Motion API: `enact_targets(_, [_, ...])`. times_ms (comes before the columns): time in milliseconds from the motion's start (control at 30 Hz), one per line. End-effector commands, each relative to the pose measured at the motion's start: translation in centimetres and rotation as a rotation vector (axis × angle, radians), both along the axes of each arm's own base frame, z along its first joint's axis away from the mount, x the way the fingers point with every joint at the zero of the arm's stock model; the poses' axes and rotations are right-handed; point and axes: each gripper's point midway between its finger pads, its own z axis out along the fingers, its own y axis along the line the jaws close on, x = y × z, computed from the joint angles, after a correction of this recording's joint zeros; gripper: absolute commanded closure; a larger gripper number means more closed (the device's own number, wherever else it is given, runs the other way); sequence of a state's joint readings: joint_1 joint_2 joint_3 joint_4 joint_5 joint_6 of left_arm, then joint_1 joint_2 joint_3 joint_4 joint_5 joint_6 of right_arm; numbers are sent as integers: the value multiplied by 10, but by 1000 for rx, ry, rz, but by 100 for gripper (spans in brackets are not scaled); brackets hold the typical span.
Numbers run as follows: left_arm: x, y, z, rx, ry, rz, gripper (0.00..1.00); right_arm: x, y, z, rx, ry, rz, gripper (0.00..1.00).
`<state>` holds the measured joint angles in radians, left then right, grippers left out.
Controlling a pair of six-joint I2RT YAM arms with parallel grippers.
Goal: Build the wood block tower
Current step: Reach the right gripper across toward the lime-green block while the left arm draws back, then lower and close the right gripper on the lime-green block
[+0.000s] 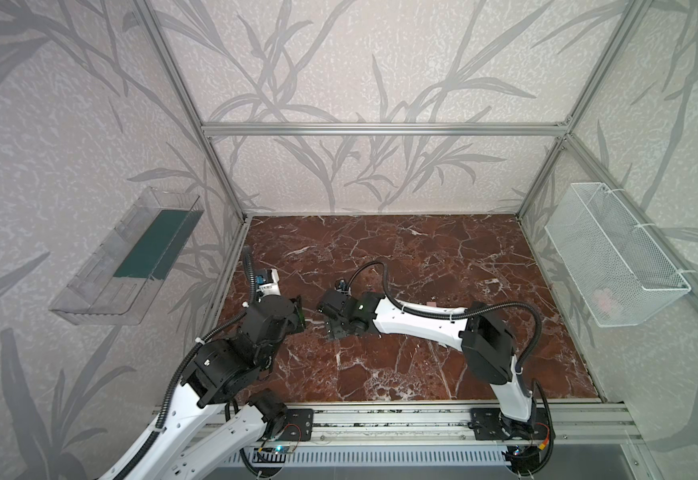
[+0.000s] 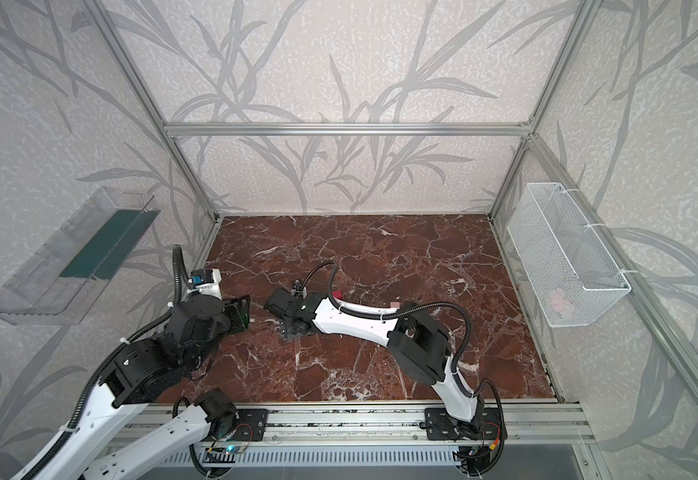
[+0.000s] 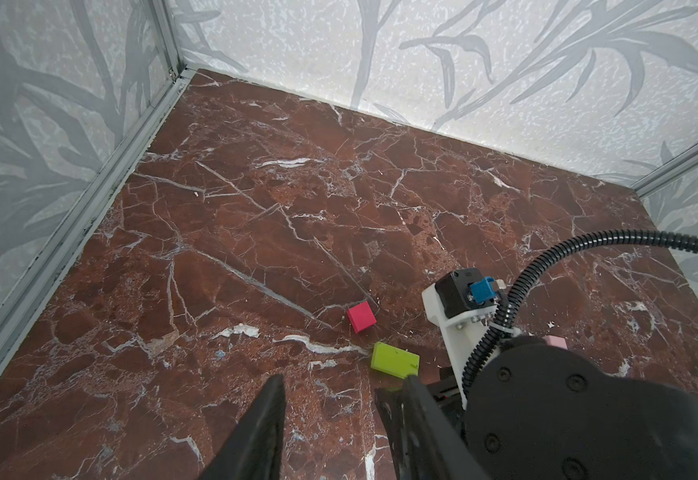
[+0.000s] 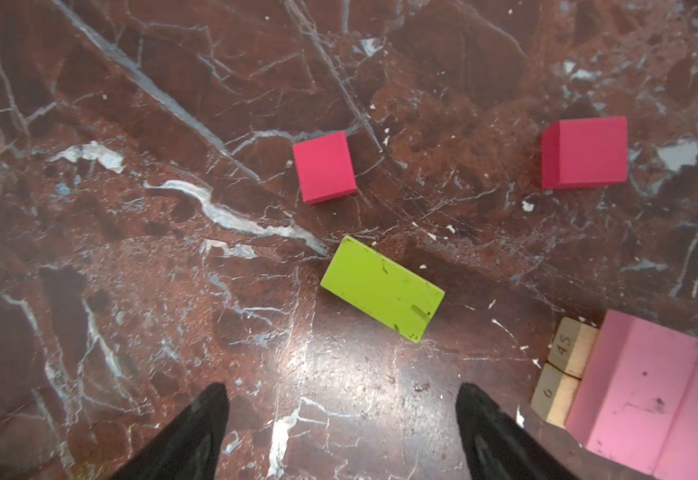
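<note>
Two red cubes lie loose on the counter. One sits just beside the lime-green bar, the second one well apart from it, nearer the tower. That green bar lies flat and skewed, scuffed with dark marks.

And the tower is only a low stack: pink bars laid side by side across two tan bars. The tan ends poke out from under them, with the numbers 45 and 6 on them. In a top view it is just right of centre, mostly hidden under the right arm, with a pink sliver and one red cube peeking above its white link.

The counter is red-brown marble, veined in white. Grey leaf wallpaper and aluminium frame rails close it in. A clear plastic bin hangs at the left of the frame and a white wire basket at the right.

Now the arms. The right arm stretches low from the lower right toward centre-left. Its right tool is spread wide over bare marble, with nothing between the fingers. The left arm is folded at the lower left. The left tool is parted and empty, with the green bar just past one fingertip.
</note>
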<state>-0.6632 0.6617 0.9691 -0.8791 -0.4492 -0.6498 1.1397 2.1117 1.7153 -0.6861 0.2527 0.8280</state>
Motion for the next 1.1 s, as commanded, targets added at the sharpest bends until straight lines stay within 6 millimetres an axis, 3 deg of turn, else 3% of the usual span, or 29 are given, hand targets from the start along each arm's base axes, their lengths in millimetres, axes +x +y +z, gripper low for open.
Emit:
enact_targets(0, [-4,8,-7,43,20,17,54,10,-7,-7,-29,-7,-76,12])
enact_targets(133, [-4,9,-6,51,21,15,54,18,-9,-19,-29,10,-128,12])
enact_targets(367, [-3,9,-5,61,26,13,54,34,-10,-19,-13,-22,-196,12])
enact_targets(1067, [2,-2,-6,58,46,-34,54,45,-11,-40,-70,-2,-294,18])
